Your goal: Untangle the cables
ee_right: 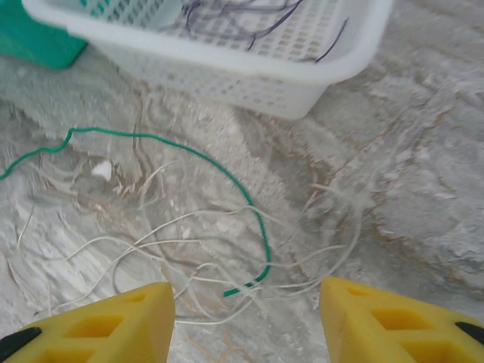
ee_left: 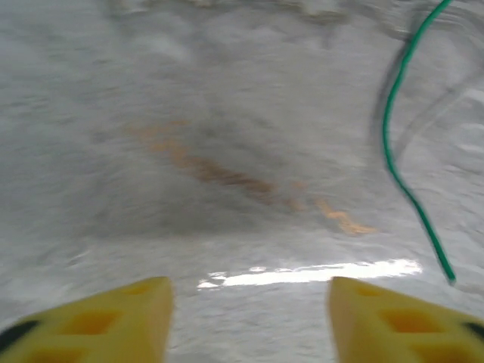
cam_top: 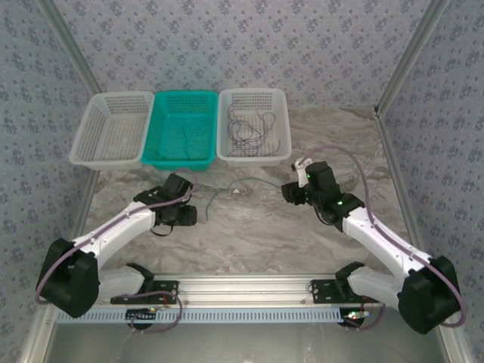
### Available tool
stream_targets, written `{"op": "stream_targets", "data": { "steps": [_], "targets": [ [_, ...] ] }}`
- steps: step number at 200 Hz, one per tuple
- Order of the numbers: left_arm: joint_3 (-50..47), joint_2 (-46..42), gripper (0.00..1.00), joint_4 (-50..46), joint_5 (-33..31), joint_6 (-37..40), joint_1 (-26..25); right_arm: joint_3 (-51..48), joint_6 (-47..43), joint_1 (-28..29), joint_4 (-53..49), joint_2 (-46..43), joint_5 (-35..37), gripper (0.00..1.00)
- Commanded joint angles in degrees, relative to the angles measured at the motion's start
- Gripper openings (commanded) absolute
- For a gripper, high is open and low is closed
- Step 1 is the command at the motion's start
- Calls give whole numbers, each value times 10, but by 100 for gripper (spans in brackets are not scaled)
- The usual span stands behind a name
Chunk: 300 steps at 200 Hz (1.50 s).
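Arm bases are bolted at the near edge of the table (cam_top: 249,242), and both arms are bent inward over the marbled top. The left gripper (ee_left: 248,291) is held low over bare table. Its yellow fingers (ee_left: 113,318) are spread apart with nothing between them, so it is released. The green cable (ee_left: 389,144) is seen ahead and to the right of that gripper, lying on the surface and not touched. That view is blurred, so the cable's near end is only roughly placed.

The right gripper (ee_right: 246,291) is also spread and empty, tilted down toward the tangle. A loose heap of white cables (ee_right: 151,249) is strewn on the table just ahead of its fingertips. The hooked end of the green cable is laid among them, but which strand passes over which cannot be told. From there the green cable is curved away leftward across the table. From above, the tangle is placed between the two grippers, near the basket fronts.

Three baskets are lined up side by side at the far edge: the left white basket (cam_top: 106,157), the teal basket (cam_top: 180,162) and the right white basket (cam_top: 254,156). Dark cables (cam_top: 253,128) are coiled loosely inside the right white basket.
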Motion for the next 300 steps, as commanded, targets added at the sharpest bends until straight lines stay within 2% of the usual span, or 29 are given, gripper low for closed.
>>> {"op": "stream_targets", "data": {
  "steps": [1, 19, 40, 58, 83, 111, 128, 156, 171, 187, 200, 230, 258, 287, 300],
  "targets": [
    [43, -48, 70, -68, -111, 2, 4, 18, 44, -31, -39, -29, 9, 56],
    [95, -86, 71, -59, -98, 55, 4, 21, 69, -63, -60, -46, 1, 56],
    [134, -93, 72, 61, 56, 159, -15, 15, 85, -87, -67, -60, -14, 57],
    [180, -30, 74, 103, 104, 223, -66, 9, 86, -90, -67, -65, -28, 57],
    [246, 105, 74, 112, 76, 270, -113, 7, 91, -91, -71, -71, -31, 56],
    [289, 233, 74, 157, 48, 272, -136, 12, 92, -91, -85, -86, -31, 57],
    [305, 295, 74, 184, -1, 273, -145, 15, 91, -91, -99, -97, -26, 57],
    [341, 371, 76, 200, -92, 266, -147, 18, 85, -91, -120, -118, -27, 57],
    [352, 391, 77, 210, -120, 261, -148, 18, 83, -91, -129, -128, -27, 57],
    [357, 409, 78, 219, -130, 266, -151, 16, 85, -91, -137, -136, -25, 57],
    [363, 425, 77, 220, -113, 269, -151, 14, 88, -92, -141, -142, -24, 57],
    [367, 447, 66, 227, -51, 274, -153, 11, 94, -92, -149, -149, -25, 57],
    [365, 453, 53, 220, -25, 275, -160, 6, 105, -92, -145, -148, -35, 57],
    [361, 445, 22, 214, -18, 281, -166, -20, 154, -89, -117, -136, -46, 58],
    [353, 426, 12, 221, 5, 289, -167, -35, 174, -85, -97, -120, -53, 61]
  ]
}}
